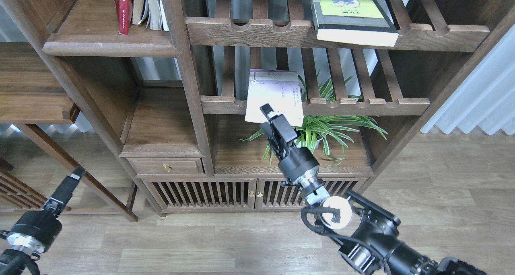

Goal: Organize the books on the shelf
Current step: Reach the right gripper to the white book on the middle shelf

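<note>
The red book (124,9) stands upright on the solid dark-brown shelf (108,48) at the upper left. The thick yellow-green book (352,17) lies flat on the upper slatted rack, jutting over its front rail. The pale lavender-white book (273,92) lies on the middle slatted rack and overhangs its front rail. My right gripper (272,116) reaches up to that book's front edge, with its fingers open at the edge. My left gripper (75,173) hangs low at the left, away from the bookcase, dark and narrow, its fingers not separable.
Worn cream-paged books (151,5) lean beside the red book. A green spider plant (334,126) stands under the middle rack, just right of my right gripper. A drawer (167,166) and slatted cabinet doors (225,194) lie below. A wooden side table (28,86) is at the left.
</note>
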